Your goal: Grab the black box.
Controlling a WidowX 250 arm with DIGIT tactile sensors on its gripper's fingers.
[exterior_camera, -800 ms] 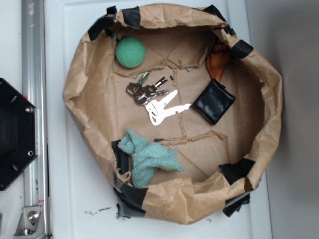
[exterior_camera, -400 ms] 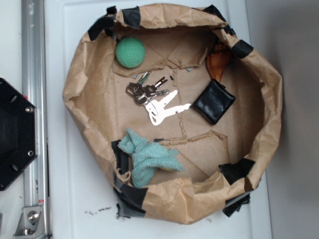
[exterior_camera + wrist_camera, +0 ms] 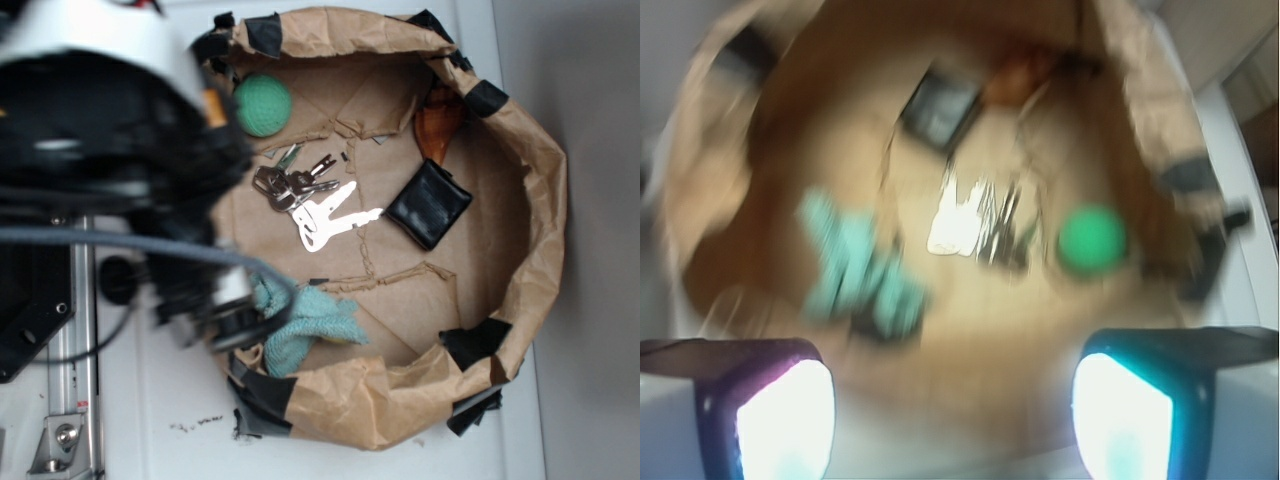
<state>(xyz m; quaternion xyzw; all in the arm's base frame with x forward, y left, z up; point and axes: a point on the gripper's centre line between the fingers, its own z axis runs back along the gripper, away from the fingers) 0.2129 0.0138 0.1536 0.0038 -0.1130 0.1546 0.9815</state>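
Exterior view looks straight down from above, fairly near, framing the whole paper bowl [image 3: 545,200] on the white table [image 3: 150,400]; the blurred arm [image 3: 110,150] fills its upper left. Wrist view sits behind the gripper [image 3: 950,405], looking down and forward past both fingertips [image 3: 780,420] into the same bowl [image 3: 720,220], closer and motion-blurred. Both share the bowl floor: box [image 3: 429,204] [image 3: 940,105], keys [image 3: 315,205] [image 3: 975,220], ball [image 3: 262,104] [image 3: 1092,240], cloth [image 3: 305,325] [image 3: 855,270]. Wrist view is turned roughly a quarter circle against the exterior one.
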